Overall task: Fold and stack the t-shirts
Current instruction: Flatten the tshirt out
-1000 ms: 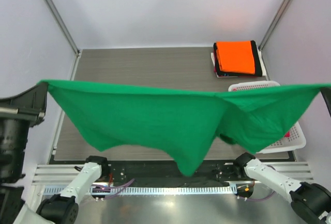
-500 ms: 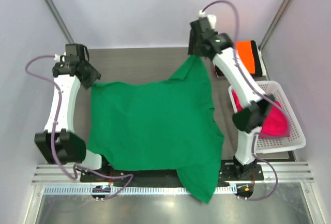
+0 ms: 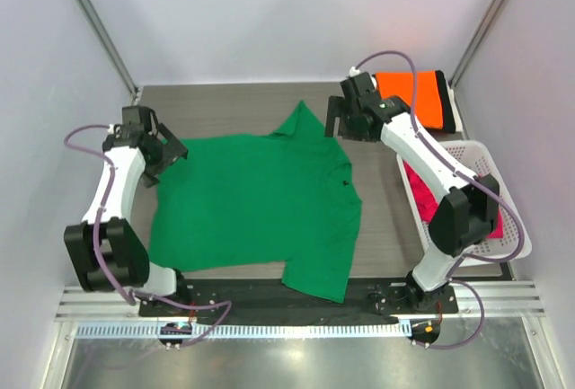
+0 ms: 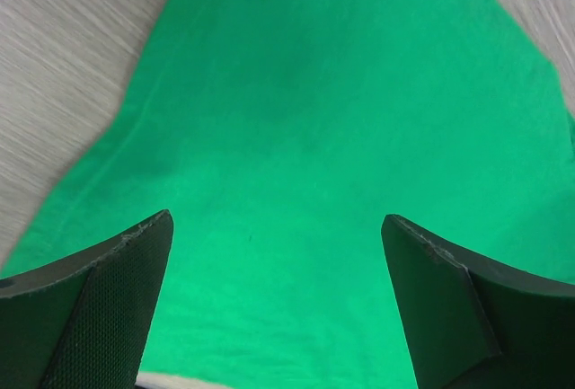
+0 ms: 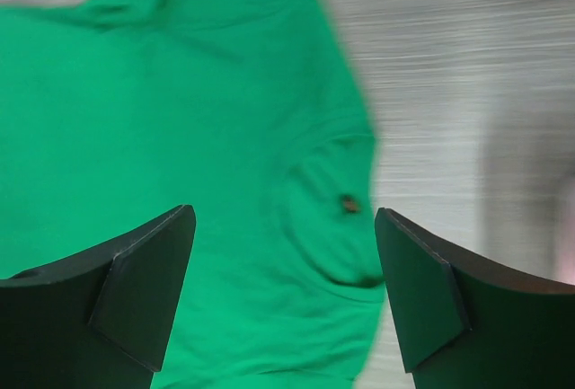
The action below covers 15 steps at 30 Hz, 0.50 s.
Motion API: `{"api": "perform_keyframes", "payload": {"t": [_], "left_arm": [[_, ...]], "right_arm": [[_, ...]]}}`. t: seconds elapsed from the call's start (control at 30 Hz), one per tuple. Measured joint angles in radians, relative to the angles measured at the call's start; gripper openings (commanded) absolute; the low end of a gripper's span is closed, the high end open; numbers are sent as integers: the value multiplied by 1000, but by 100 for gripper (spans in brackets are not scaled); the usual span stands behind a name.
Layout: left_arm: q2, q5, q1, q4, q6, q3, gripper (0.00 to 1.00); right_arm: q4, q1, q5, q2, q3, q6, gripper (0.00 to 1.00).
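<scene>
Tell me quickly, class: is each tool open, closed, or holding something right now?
Left tool: open, holding nothing, over the green t-shirt.
Right tool: open, holding nothing, over the same shirt.

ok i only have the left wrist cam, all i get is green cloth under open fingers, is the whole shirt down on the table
observer: mostly. the green t-shirt lies spread on the table, but one corner reaches past the near edge.
operator: what is the right arm doing
observer: the right gripper is open over the shirt's far right part, with nothing between its fingers.
operator: and where's the stack
observer: at the far right corner, a folded orange t-shirt lies on top of a black t-shirt.
</scene>
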Motion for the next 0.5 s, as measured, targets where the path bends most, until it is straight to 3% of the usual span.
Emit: {"api": "perform_keyframes", "payload": {"t": [0.1,0.2,0.3,0.5], "left_arm": [[-72,18,0,64,-8,-114,97],[-84,58,0,97,-8,-196,94],[-96,98,0,106,-3,-244,94],[-298,142,-1,82,45,-298,94]], "right_arm": [[111,0,-157,-26,-96,35,85],[198,1,-285,64,-101,64,84],[248,2,-367,215,-31,81,84],[292,4,-426,487,220,105,83]]}}
